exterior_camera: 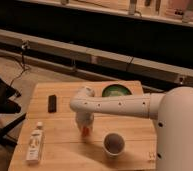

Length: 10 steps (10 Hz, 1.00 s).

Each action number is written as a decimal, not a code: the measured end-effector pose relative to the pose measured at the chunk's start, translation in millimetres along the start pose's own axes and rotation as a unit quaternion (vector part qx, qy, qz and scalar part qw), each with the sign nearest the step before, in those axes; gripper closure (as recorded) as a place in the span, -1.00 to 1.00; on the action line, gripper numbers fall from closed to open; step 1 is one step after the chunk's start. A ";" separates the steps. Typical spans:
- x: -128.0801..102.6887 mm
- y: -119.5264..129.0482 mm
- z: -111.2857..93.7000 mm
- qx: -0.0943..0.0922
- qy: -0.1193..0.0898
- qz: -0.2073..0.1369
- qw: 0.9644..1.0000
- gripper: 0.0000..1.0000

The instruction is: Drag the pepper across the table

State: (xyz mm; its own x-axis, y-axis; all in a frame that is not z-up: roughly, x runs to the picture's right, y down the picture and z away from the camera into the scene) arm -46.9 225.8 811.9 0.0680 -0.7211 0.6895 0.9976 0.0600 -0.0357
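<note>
The pepper (85, 131) is a small orange-red rounded thing on the light plank table (65, 145), near the middle towards the front. My gripper (84, 126) hangs down from the white arm (120, 105) straight over the pepper and reaches down onto it. The arm comes in from the right across the table. Most of the pepper is hidden by the gripper; only its lower part shows.
A white cup (113, 144) stands just right of the pepper. A green bowl (116, 91) sits at the back right. A black rectangular device (52, 103) lies at the back left. A white bottle (35, 144) lies at the front left.
</note>
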 end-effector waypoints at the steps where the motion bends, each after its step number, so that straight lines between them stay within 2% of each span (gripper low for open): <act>1: 0.7 -0.2 -0.4 0.000 0.000 0.000 1.000 1.00; 10: 10.0 1.0 -3.4 -0.002 -0.002 -0.003 1.000 1.00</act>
State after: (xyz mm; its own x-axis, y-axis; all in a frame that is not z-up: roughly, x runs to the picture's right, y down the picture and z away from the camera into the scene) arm -45.2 216.3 816.3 0.0618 -0.7194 0.6919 0.9980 0.0532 -0.0337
